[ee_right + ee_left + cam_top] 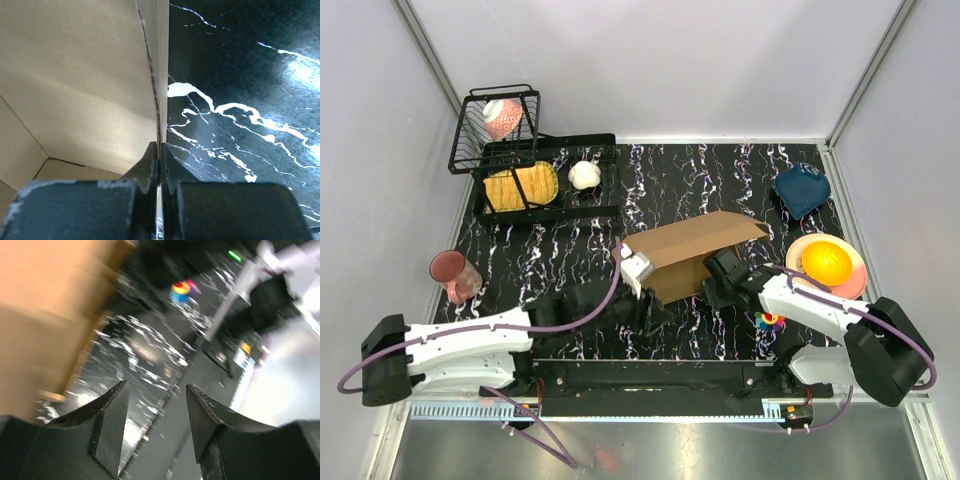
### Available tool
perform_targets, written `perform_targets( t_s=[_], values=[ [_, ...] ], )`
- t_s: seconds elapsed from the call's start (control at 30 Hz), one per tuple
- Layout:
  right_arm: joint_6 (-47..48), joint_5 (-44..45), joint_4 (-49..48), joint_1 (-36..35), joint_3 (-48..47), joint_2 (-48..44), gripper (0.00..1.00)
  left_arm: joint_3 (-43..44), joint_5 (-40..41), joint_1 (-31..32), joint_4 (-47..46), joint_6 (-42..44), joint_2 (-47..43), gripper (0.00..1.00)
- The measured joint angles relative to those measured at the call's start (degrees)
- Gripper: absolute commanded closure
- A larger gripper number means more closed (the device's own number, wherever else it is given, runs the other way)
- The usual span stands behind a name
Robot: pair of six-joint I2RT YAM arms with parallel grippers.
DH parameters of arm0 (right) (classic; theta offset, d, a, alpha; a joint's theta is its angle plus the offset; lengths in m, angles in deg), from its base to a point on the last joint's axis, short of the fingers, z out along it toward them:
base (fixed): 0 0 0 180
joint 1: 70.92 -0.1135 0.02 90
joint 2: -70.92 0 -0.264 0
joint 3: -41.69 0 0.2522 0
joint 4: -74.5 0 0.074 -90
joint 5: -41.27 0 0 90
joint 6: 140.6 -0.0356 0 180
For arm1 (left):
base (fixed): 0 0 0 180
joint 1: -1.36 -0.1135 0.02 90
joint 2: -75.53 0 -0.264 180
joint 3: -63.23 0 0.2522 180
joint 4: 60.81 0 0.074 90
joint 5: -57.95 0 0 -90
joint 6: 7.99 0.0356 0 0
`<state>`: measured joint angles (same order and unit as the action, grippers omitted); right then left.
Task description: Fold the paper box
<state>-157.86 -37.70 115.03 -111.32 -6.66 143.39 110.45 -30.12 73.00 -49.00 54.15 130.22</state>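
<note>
Looking down from above first: finds the paper box (692,252) partly raised on the marbled table (570,250), lying between the two grippers, not flat, with a long panel sloping up toward both hands. Puts the right gripper (717,277) at the near right end of the cardboard and the left gripper (642,285) just off the near left corner. Cannot settle contact on the left from this height.

Turning to the left wrist view: shows the left gripper (156,390) about half open, with nothing between the fingers (112,425) and only bare tabletop ahead of them. Places the paper box (45,315) up and to the left of the fingers, near but apart, and badly blurred.

Moving to the right wrist view: shows the right gripper (159,150) pinched tight on a thin upright cardboard wall running straight ahead from the fingertips. Sets the inside of the paper box (75,75), with a creased corner, to the left of the fingers and bare table to the right.

Judging progress: somewhere in the early middle. Counts at least one wall stood up and held. Leaves, by the look of it, squaring the remaining sides, tucking flaps into slots and closing the lid, likely with help from the free left hand.
</note>
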Motion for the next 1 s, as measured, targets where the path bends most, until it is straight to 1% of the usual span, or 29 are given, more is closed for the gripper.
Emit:
perform_targets(
  t_s=[0.2,0.27,0.43,0.57,0.6,0.67,0.7,0.77,0.8,0.9,1.0],
  values=[
    [2.08,-0.17,-1.29,0.0,1.07,-1.01,1.0,3.26,5.25,-13.49,-2.14,-2.84,6.1,0.47],
    [2.93,-0.17,-1.62,0.0,1.22,-1.18,1.0,5.38,6.54,-16.94,-2.32,-3.76,7.96,0.46],
    [5.68,-0.57,-1.95,0.0,1.31,-1.27,1.0,14.78,7.58,-21.57,-2.43,-4.15,14.38,0.41],
    [8.33,-1.55,-2.23,0.0,1.53,-1.55,0.82,22.84,7.43,-23.63,-2.47,-3.89,20.02,0.4],
    [9.03,-1.73,-2.34,0.0,1.64,-1.73,0.73,24.11,7.32,-24.2,-2.45,-3.87,21.31,0.4],
    [10.45,-2.38,-2.32,0.0,1.97,-2.47,0.64,27.06,7.13,-25.97,-2.03,-3.67,24.65,0.4],
    [11.1,-2.64,-2.12,0.0,2.1,-2.95,0.57,28.15,6.86,-26.64,-1.73,-3.58,26.32,0.4],
    [12.46,-2.99,-1.53,-0.02,2.29,-4.26,0.51,30.01,6.4,-27.96,-1.01,-3.48,29.16,0.4],
    [13.11,-3.06,-1.11,-0.02,2.32,-5.11,0.45,30.95,5.9,-28.65,-0.57,-3.48,30.88,0.4],
    [14.71,-2.91,0.74,-0.02,1.99,-6.99,0.39,33.09,4.79,-29.99,0.39,-3.41,34.93,0.4],
    [16.55,-2.25,3.98,-0.07,0.35,-8.28,0.33,33.7,3.89,-30.36,0.9,-3.17,36.85,0.39]
  ],
)
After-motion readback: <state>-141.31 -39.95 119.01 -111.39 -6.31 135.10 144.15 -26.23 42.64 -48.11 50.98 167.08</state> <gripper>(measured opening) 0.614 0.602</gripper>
